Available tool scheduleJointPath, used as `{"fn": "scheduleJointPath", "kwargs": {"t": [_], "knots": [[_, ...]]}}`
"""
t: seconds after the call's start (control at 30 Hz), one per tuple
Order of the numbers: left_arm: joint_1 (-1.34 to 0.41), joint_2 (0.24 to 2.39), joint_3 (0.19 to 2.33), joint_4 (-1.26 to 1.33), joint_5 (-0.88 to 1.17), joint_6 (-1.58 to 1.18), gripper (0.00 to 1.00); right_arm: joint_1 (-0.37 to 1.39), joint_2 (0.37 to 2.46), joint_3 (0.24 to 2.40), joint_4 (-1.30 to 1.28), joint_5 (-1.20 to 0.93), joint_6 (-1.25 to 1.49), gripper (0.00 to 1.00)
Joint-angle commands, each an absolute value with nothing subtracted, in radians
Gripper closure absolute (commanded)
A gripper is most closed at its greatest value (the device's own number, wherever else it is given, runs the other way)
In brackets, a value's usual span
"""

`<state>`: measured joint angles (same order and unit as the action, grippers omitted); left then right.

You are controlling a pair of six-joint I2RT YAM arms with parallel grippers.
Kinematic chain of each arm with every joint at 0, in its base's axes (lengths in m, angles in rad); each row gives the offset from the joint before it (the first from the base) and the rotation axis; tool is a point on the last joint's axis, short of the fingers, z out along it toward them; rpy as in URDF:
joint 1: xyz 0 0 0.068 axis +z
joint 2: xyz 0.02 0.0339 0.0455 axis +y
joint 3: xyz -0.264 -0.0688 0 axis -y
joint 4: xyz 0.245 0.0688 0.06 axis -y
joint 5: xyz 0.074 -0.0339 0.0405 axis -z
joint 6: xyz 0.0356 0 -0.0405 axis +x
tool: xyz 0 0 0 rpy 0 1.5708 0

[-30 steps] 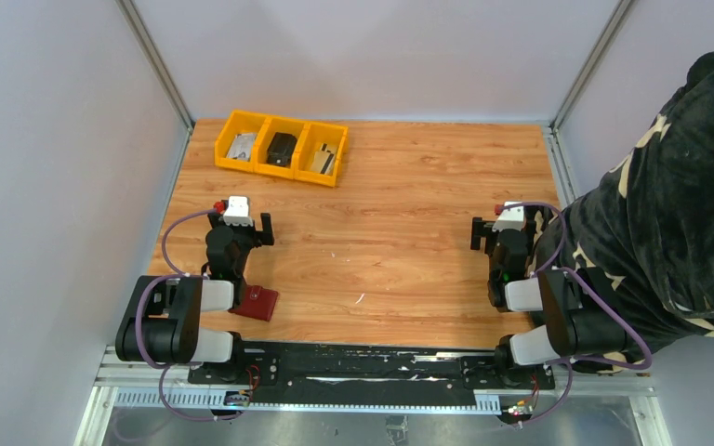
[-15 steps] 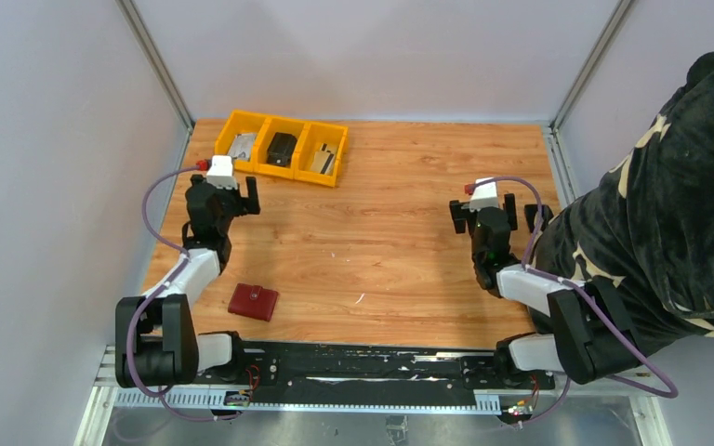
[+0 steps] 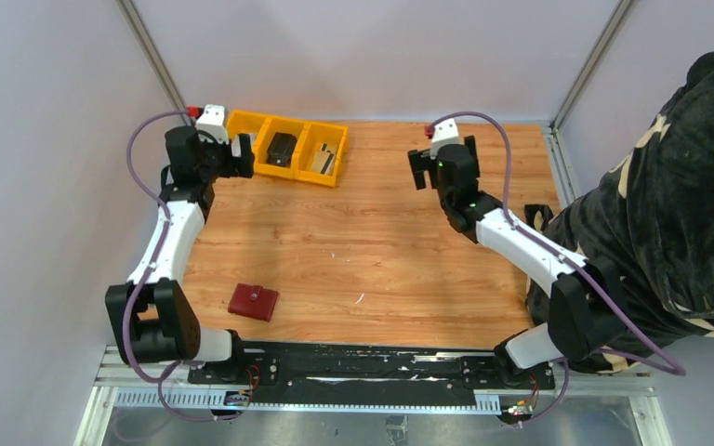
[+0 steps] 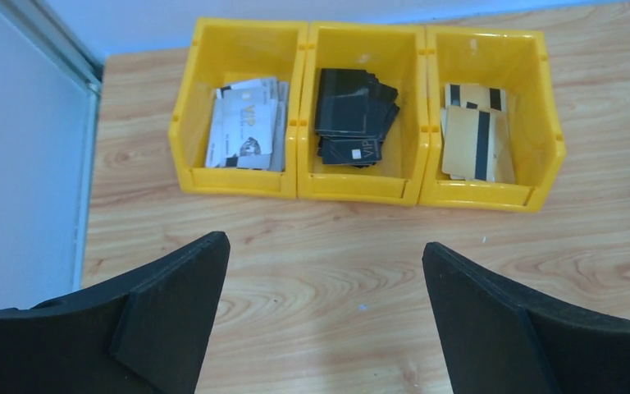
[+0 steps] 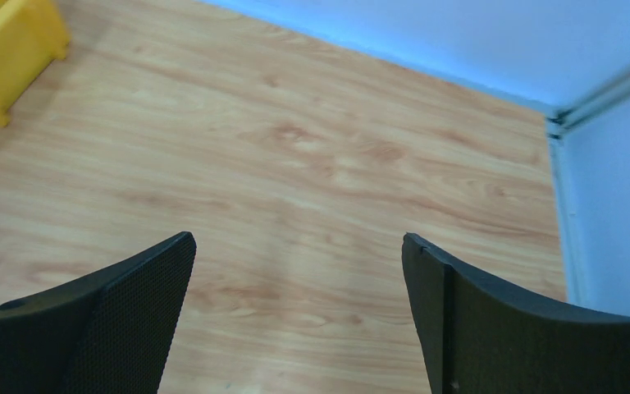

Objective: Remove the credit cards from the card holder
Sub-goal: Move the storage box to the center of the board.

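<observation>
We see the card holder lying flat on the tabletop near its front left, just ahead of the left arm's base. It is a small dark red case, folded shut, wider than it is deep and turned a little askew, with a tiny pale spot near the middle of its top face. Its inside is hidden from us.

Both arms reach toward the far side, well apart from the case. The left pincer hangs with its black fingers spread wide and nothing between them, just in front of the yellow bin in the far left corner. In that bin we make out silver cards in the left compartment, black cards in the middle one and gold cards on the right. The right pincer is likewise spread and empty over bare wood near the far right corner
</observation>
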<state>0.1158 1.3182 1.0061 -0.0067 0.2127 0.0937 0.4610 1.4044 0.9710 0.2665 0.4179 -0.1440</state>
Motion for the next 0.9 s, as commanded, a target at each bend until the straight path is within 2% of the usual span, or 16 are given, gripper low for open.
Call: {"fn": "scheduleJointPath", "kwargs": {"t": [0.0,0.17,0.33,0.53,0.77,0.87], "knots": [[0.120,1.450,1.171,-0.207,0.289,0.051,0.00,0.538,1.485,1.073,-0.026,0.391,-0.039,0.00],[0.072,1.597,1.330,-0.283,0.313,0.058,0.00,0.557,1.507,1.119,-0.016,0.189,0.090,0.00],[0.011,1.715,1.451,-0.307,0.292,0.055,0.01,0.536,1.494,1.133,-0.018,0.171,0.362,0.00],[0.011,1.869,1.690,-0.388,0.231,0.035,0.05,0.378,1.495,1.059,0.091,-0.202,0.557,0.00],[0.011,2.030,1.916,-0.465,0.158,0.074,0.08,0.468,1.491,1.097,-0.033,-0.017,0.414,0.00],[0.010,2.120,2.031,-0.532,0.129,0.096,0.17,0.532,1.482,1.094,-0.045,0.075,0.382,0.02]]}}
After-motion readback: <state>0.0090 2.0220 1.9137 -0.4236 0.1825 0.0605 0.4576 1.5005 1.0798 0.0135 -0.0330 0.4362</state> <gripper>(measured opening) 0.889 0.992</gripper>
